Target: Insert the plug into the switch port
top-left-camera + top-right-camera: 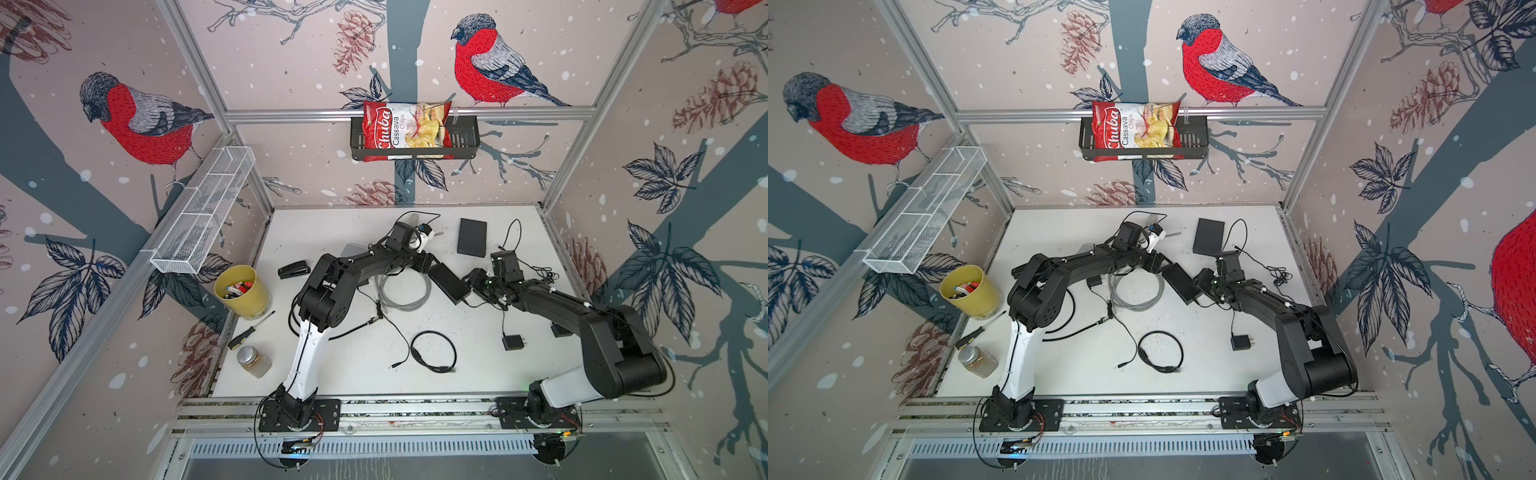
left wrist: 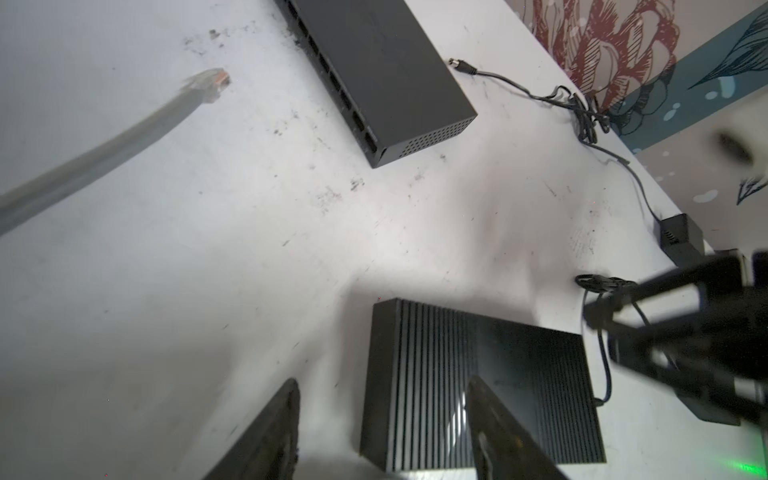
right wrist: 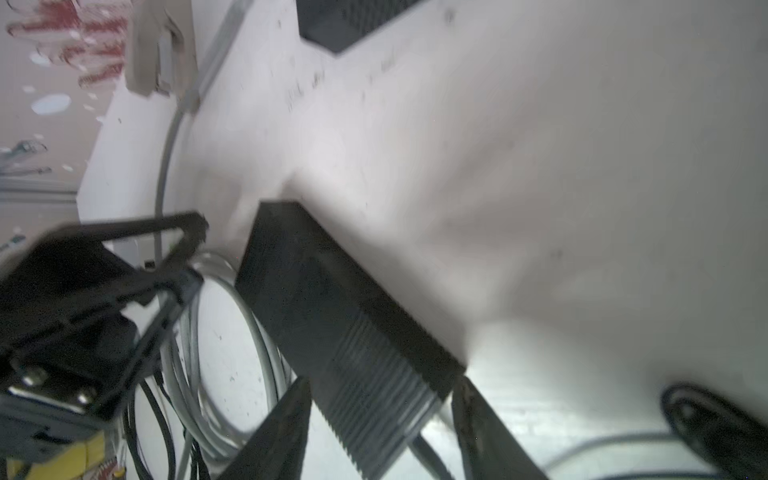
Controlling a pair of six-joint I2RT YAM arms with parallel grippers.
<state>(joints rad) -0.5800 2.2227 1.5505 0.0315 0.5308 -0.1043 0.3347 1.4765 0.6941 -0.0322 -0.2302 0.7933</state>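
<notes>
While its jaws gape, the right gripper (image 3: 382, 382) straddles the ribbed box (image 3: 332, 299).

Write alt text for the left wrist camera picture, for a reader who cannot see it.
A grey cable ending in a clear plug points toward a black switch with a row of ports, and is not plugged in. Nearer the camera, the left arm's open jaws frame a ribbed black box on the scuffed white table.
</notes>
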